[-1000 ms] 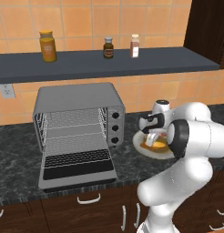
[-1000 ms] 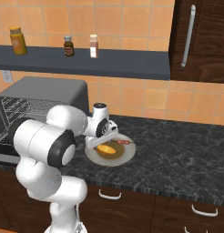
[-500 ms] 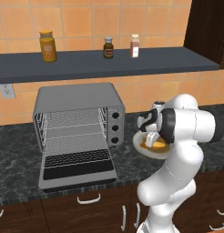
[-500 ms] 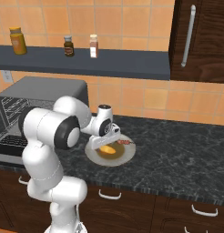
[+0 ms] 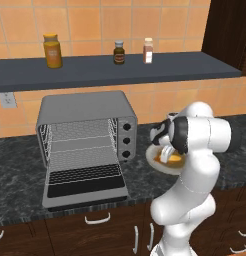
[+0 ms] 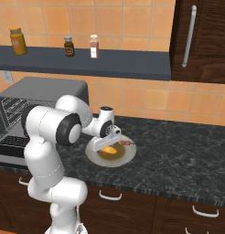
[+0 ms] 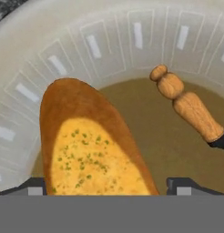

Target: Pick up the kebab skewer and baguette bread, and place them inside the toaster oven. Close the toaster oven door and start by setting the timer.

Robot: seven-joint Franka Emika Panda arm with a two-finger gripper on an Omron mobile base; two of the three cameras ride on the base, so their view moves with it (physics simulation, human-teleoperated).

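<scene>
So up close, the hand view is basically all food: the baguette bread (image 7: 89, 145) runs from the bottom edge up and a bit left, rounded end toward the plate (image 7: 63, 50) rim, herby golden face up. The two dark fingertips (image 7: 34, 185) poke up on either side of its lower end, spread wide with the loaf between them, and I can't tell if they touch it. Right of the loaf there's the wooden handle of the kebab skewer (image 7: 186, 107), knobbed end pointing up-left, long axis slanting down to the right where it goes dark at the frame edge. The two lie apart on the brown center of the plate.

The base cameras give what that close-up can't. From the right one, the gripper (image 6: 111, 140) hangs straight down over the plate (image 6: 93, 156) on the dark counter (image 6: 178, 155), the loaf (image 6: 108, 150) is an orange blob lying roughly left-right, and the skewer's reddish chunks (image 6: 125, 145) show just right of the hand. From the left one the arm hides most of it; only a sliver of loaf (image 5: 162, 159) peeks out.

Further back, the toaster oven (image 5: 85, 132) sits left of the plate, its toaster oven door (image 5: 85, 186) dropped flat open, racks and three knobs visible. Above, a shelf (image 5: 110, 70) holds three jars (image 5: 52, 50).
</scene>
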